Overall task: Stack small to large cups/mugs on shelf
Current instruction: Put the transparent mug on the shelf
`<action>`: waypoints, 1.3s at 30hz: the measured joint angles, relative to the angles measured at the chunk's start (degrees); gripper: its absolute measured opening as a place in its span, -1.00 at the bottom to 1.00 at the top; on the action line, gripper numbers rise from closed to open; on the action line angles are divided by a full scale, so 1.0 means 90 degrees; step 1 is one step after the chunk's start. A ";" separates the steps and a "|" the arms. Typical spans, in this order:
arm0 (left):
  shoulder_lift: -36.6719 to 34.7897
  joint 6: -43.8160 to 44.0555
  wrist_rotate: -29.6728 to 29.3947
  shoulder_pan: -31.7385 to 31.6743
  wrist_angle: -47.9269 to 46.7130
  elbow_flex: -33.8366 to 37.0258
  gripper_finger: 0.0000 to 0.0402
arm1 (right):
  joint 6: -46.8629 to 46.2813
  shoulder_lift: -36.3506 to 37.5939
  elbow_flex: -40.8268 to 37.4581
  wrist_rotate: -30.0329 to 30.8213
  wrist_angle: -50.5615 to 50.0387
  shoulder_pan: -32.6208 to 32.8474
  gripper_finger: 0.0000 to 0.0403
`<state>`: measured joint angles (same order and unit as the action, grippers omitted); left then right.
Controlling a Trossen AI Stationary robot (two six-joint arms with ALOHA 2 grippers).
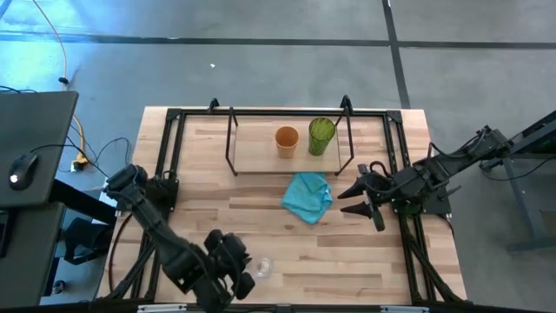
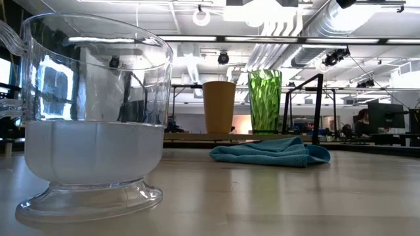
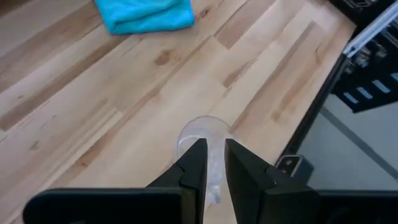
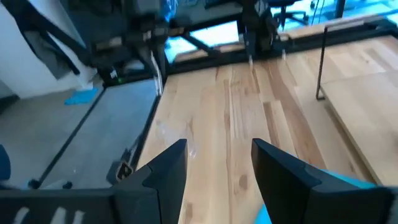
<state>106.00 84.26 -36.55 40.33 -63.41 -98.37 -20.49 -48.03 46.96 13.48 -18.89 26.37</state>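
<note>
The small clear glass cup (image 1: pixel 263 268) stands upright on its foot near the table's near edge; it fills the left of the low view (image 2: pixel 92 111). My left gripper (image 1: pixel 243 271) is well above it, to the left, fingers close together (image 3: pixel 214 158). The orange cup (image 1: pixel 287 141) and the green tumbler (image 1: pixel 321 136) stand side by side on the shelf's wood base (image 1: pixel 261 158), also seen as the orange cup (image 2: pixel 218 106) and green tumbler (image 2: pixel 265 101). My right gripper (image 1: pixel 358 198) is open (image 4: pixel 217 162), right of the turquoise cloth (image 1: pixel 307 196). My left gripper is not holding the small glass cup. Both fingers are above the cup, clear of it. The fingers come slanting down from the table's left. The cup stays upright with its foot (image 2: pixel 88 200) on the table.
The turquoise cloth (image 2: pixel 272 152) lies crumpled between the cup and the shelf. Thin dark rods (image 1: pixel 232 139) frame the shelf. A black frame (image 1: pixel 400 148) runs along the table's edges. Bare wood (image 1: pixel 347 252) lies right of the cup.
</note>
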 joint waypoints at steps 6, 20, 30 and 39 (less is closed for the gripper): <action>0.0410 0.0575 -0.0214 0.0395 0.0007 0.0000 -0.77 | -0.0046 0.0000 0.0000 0.0166 0.0504 -0.0104 -0.15; 0.1067 0.2014 -0.0767 0.1117 0.0261 0.0000 -0.77 | -0.0185 -0.0003 0.0000 0.0324 0.0776 -0.0398 -0.15; 0.1419 0.2024 -0.0157 0.1007 0.1148 0.0000 -0.77 | 0.0400 -0.0003 0.0000 0.0080 0.0740 -0.0398 -0.15; 0.1454 0.2163 -0.0336 0.0782 0.1130 0.0000 -0.77 | 0.0500 -0.0003 0.0000 -0.0336 0.0691 -0.0396 -0.15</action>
<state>119.09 103.73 -39.57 47.36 -53.24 -98.37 -15.99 -48.05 46.96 10.46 -12.67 22.81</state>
